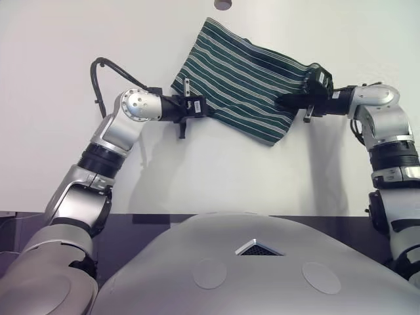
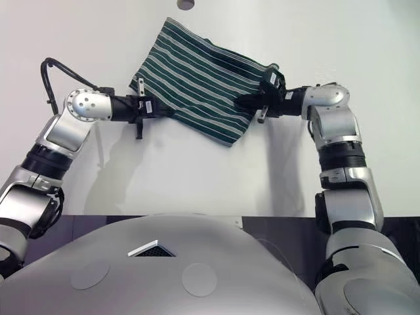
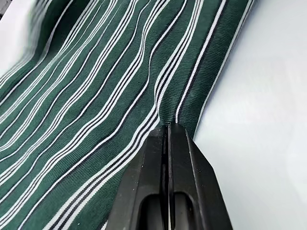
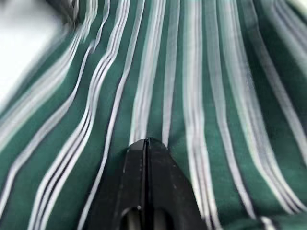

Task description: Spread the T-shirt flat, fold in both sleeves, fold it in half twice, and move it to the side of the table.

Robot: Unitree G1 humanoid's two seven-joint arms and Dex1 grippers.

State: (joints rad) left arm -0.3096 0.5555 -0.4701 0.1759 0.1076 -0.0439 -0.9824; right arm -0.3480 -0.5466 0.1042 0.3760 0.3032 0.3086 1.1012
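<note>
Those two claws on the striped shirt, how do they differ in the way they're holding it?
The left gripper pinches the T-shirt at its very edge, with bare table right beside its fingers. The right gripper reaches in over the cloth, with stripes on all sides. The fabric puckers into creases at the left gripper, but it bunches up beside the right gripper. Both are shut on the T-shirt and point inward toward each other.

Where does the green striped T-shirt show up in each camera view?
Left eye view: T-shirt upper centre, between left gripper and right gripper.
Right eye view: T-shirt upper centre-left.
Left wrist view: T-shirt beyond left gripper, puckered at its tips.
Right wrist view: T-shirt under right gripper.
Landmark: white table.
</note>
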